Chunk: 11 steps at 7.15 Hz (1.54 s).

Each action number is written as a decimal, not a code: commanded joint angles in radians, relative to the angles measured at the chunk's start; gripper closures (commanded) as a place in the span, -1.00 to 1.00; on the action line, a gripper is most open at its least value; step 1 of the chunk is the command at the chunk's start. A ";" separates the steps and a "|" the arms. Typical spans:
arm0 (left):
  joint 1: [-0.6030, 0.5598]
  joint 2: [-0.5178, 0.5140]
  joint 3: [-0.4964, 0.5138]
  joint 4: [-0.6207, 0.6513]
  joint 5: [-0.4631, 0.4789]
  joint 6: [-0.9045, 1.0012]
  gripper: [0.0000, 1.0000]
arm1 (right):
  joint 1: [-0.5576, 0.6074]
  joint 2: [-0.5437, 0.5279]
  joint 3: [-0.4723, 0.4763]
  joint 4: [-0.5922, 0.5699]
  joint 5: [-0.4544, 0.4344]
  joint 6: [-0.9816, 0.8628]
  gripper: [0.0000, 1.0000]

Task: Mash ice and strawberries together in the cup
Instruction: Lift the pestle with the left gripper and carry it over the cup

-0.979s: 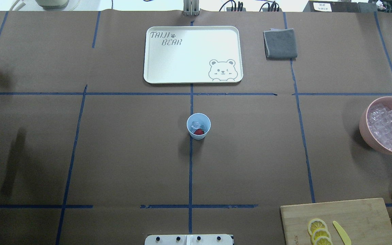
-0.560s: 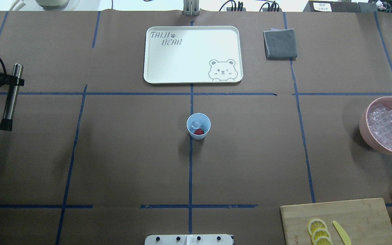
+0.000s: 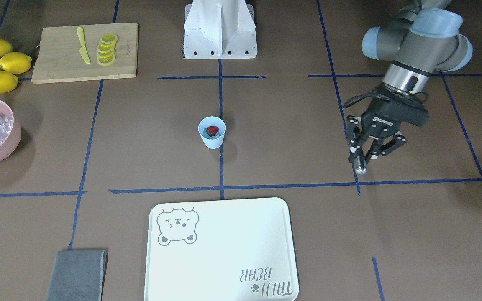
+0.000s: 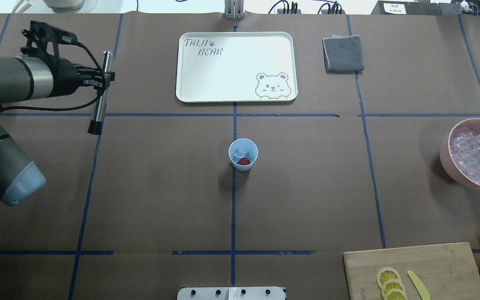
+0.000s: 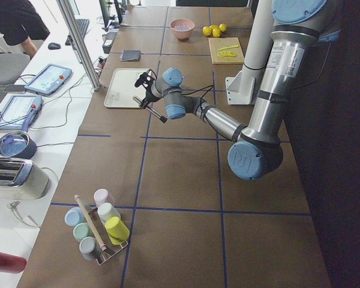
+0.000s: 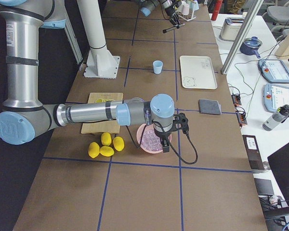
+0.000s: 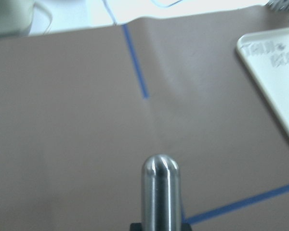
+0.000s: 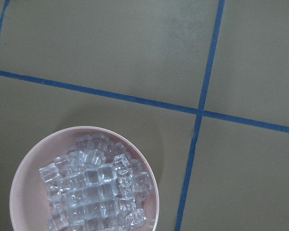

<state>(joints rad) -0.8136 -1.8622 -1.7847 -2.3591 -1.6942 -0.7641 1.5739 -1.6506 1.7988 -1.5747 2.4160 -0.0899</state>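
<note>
One change stands out: the left claw (image 4: 106,77) with its metal rod (image 4: 100,93), only at the table's left edge a moment ago, has swung inward and farther from the robot; cup, tray, cloth and bowl lie as before. Its forearm reaches in level from the robot's left, wrist turned sideways; the fingers are pinched on the rod nearer its rounded silver end; the rod slants, black tip lower and back toward the robot, off the table. One tray (image 4: 231,71) lies to this claw's right, near it; one cup (image 4: 243,167) stands well apart, also to its right but nearer the robot; in the cup lie one strawberry (image 4: 244,161) and a little ice (image 4: 240,152), too blurred to count.

The right claw (image 6: 162,143) hangs above one pink bowl (image 8: 24,192) heaped with ice cubes (image 8: 94,192); its fingers are spread wide. On its robot side lie four lemons (image 3: 15,62), one cutting board (image 3: 57,58), one yellow knife (image 3: 83,48) and a row of lemon slices (image 3: 108,49), overlapped past sure counting; one grey cloth (image 4: 343,53) lies beyond that claw, away from the robot.
</note>
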 commanded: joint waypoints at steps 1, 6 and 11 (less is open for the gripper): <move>0.071 -0.090 -0.083 -0.015 0.092 -0.032 1.00 | 0.000 0.000 0.001 -0.002 0.000 0.001 -0.99; 0.254 -0.176 -0.018 -0.450 0.433 -0.031 1.00 | 0.000 0.006 0.007 -0.004 0.011 0.002 -0.99; 0.433 -0.256 0.152 -0.688 0.706 0.259 1.00 | 0.000 0.003 0.008 -0.004 0.018 0.001 -0.99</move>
<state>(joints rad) -0.3904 -2.1099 -1.6979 -2.9785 -1.0080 -0.5552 1.5739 -1.6464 1.8063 -1.5785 2.4336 -0.0884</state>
